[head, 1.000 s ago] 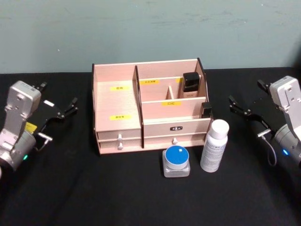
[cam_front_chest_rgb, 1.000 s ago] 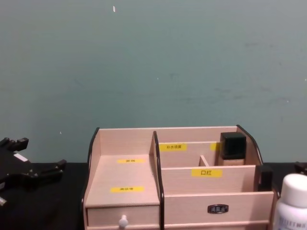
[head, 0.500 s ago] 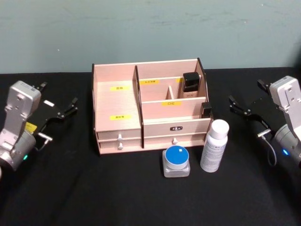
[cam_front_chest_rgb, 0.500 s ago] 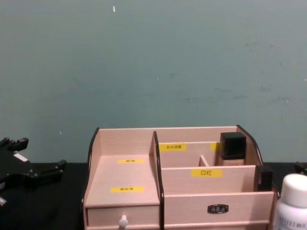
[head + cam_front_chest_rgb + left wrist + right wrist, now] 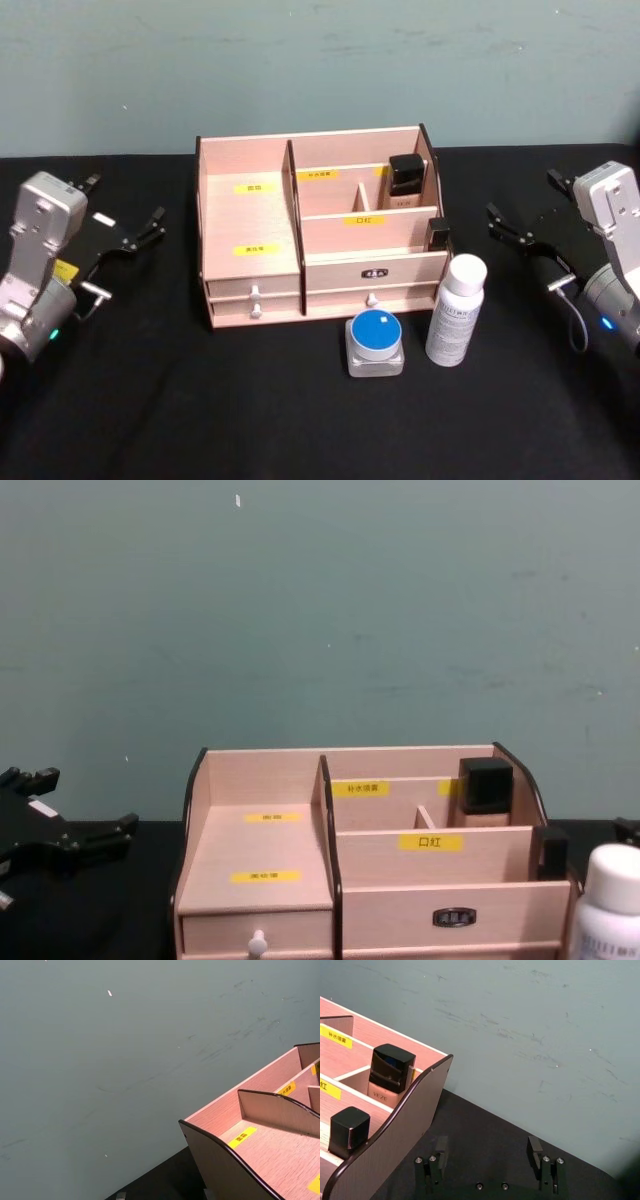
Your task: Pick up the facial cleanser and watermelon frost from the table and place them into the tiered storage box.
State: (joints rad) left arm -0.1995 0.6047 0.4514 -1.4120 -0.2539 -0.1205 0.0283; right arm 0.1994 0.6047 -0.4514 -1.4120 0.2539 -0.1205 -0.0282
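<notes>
My right gripper (image 5: 522, 200) has its jaws spread wide, nothing between them, and hangs at 3 o'clock from the tiered storage box (image 5: 375, 270), well apart from it. My left gripper (image 5: 128, 208) is also spread wide and empty, at 9 o'clock from the box. Both task items stand upright on the black table (image 5: 200, 400) just in front of the box: the blue-lidded jar (image 5: 375, 342) at about 5 o'clock and the white bottle (image 5: 455, 310) beside it at 4 o'clock. I can't tell which is the cleanser. In the box's rear right compartment stands a black-capped bottle (image 5: 405, 180). A smaller black-capped item (image 5: 438, 235) sits at the right end of the middle tier.
</notes>
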